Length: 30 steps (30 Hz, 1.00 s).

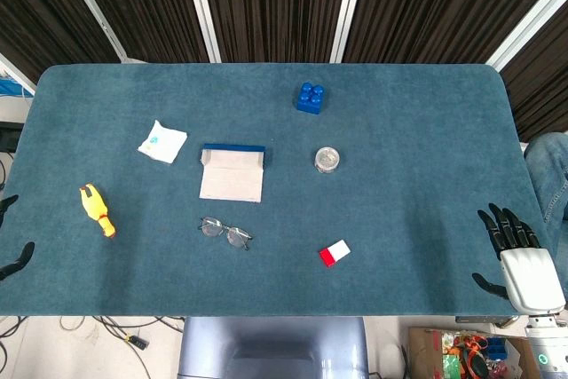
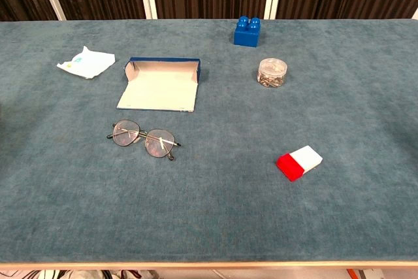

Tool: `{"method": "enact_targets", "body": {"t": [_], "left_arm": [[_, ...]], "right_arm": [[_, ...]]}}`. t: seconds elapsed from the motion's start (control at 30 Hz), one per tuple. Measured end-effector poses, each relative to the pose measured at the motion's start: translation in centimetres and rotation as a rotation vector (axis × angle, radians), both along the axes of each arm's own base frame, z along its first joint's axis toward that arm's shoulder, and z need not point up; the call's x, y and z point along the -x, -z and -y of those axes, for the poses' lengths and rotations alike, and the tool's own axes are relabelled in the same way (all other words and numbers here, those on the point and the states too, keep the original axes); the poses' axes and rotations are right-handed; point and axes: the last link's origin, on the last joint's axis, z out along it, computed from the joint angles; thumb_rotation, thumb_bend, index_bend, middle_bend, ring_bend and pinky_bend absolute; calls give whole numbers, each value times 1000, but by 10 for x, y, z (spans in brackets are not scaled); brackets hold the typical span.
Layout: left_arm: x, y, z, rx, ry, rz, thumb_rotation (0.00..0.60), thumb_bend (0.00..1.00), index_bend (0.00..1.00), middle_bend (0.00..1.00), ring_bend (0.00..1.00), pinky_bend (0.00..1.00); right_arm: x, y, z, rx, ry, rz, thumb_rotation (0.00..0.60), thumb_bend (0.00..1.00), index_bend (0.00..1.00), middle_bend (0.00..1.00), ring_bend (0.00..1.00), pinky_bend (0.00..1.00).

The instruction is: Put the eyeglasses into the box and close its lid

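Nothing of the task is done yet: you are at the opening step, the reach for the eyeglasses [image 2: 144,140]. They lie folded flat on the table [image 1: 408,130], just clear of the box [image 2: 160,83] on its 6 o'clock side, lenses toward you. The box sits open, its lid laid flat toward the glasses and its blue tray at the far edge.

Your right hand [image 1: 517,255] rests at the table's 4 o'clock corner, fingers spread and holding nothing, well apart from the glasses. Of your left hand [image 1: 13,259] only dark fingertips show at the 8 o'clock edge; they appear to hold nothing, but I cannot tell how wide they stand.

Judgement: the glasses lie left of centre, so the left hand looks the nearer choice. The thin frame will want a light pinch at the bridge or the rims, then a short carry toward 12 o'clock into the tray.

Bystanders noted: the yellow toy [image 1: 97,210] at 9 o'clock, the red-and-white block [image 1: 334,253] at 5 o'clock, both off the likely path.
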Motion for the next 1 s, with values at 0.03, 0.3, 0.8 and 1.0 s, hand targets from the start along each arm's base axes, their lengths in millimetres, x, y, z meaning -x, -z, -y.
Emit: {"method": "enact_targets", "body": {"t": [0.03, 0.3, 0.8, 1.0], "left_arm": [[0, 0, 0, 7, -1, 5, 600, 272, 143, 38, 0, 0], [-4, 1, 2, 56, 19, 44, 600, 272, 143, 38, 0, 0], [-3, 3, 0, 43, 11, 29, 600, 272, 143, 39, 0, 0], [-3, 5, -2, 50, 16, 33, 600, 272, 143, 39, 0, 0]], "right_arm": [[0, 0, 0, -1, 2, 0, 600, 3, 0, 0, 0, 173], [0, 0, 0, -6, 2, 0, 600, 3, 0, 0, 0, 173], [-1, 0, 0, -5, -2, 11, 600, 3, 0, 0, 0, 173], [0, 0, 0, -4, 3, 14, 600, 3, 0, 0, 0, 173]]}}
